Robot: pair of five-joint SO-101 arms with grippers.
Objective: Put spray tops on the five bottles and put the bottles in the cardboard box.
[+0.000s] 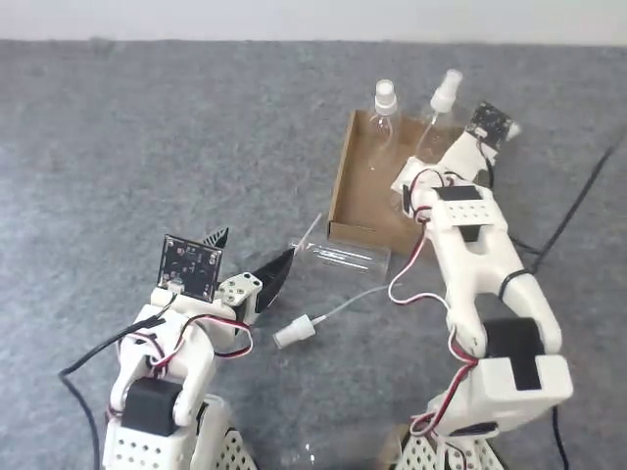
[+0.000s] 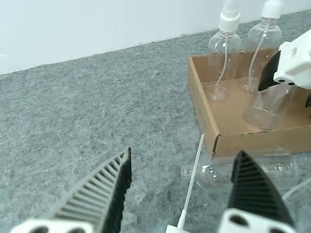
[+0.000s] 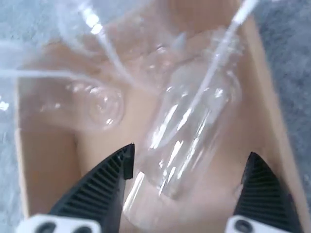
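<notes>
A grey felt surface point(image 1: 147, 127) was seen under both arms. A cardboard box point(image 1: 345, 171) lay toward the far right of that surface, its long left wall facing the middle. The right arm was stretched over the box. The right claw point(image 3: 190, 154) was held apart, one tip on each side of a clear bottle point(image 3: 194, 126) resting on the box floor near the right wall, with neither tip seen to press it; a thin tube was visible inside that bottle.

Two capped bottles were stood upright inside the box against its far wall, the left capped bottle point(image 1: 383, 110) beside the right capped bottle point(image 1: 443, 103).

The left claw point(image 1: 250, 257) was held apart, well above the surface near its middle, short of the box's near left corner. An uncapped bottle point(image 1: 338, 259) was laid on its side on the surface just outside the box's near wall, beyond the left claw and apart from it. A loose spray top point(image 1: 294, 333) was laid on the surface nearer the arms' bases, its tube trailing toward the right arm. A white tube point(image 2: 193, 174) was laid on the surface below the left claw's tips.
</notes>
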